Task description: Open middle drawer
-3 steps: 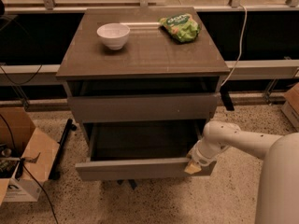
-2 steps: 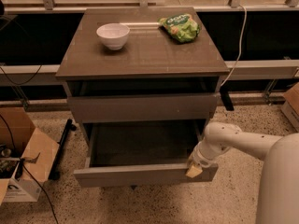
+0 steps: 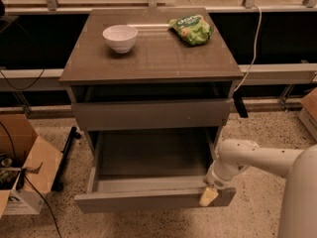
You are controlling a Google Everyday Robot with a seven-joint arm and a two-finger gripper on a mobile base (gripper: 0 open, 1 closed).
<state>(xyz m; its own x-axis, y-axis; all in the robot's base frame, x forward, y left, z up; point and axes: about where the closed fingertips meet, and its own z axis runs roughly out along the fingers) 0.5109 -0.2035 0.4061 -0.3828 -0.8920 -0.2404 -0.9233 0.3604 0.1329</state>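
Note:
The grey drawer cabinet (image 3: 151, 66) stands in the middle of the camera view. Its middle drawer (image 3: 153, 197) is pulled far out and its inside is empty. The drawer above it (image 3: 151, 114) is closed. My gripper (image 3: 209, 195) is at the right end of the open drawer's front panel, with a pale fingertip (image 3: 208, 197) resting over the panel's top edge. My white arm (image 3: 257, 160) reaches in from the right.
A white bowl (image 3: 120, 37) and a green snack bag (image 3: 190, 29) lie on the cabinet top. An open cardboard box (image 3: 20, 175) sits on the floor at the left. A white cable (image 3: 255, 38) hangs at the right. A wall ledge runs behind.
The middle drawer has slid further out toward the camera. My gripper has moved with its front panel, toward the camera.

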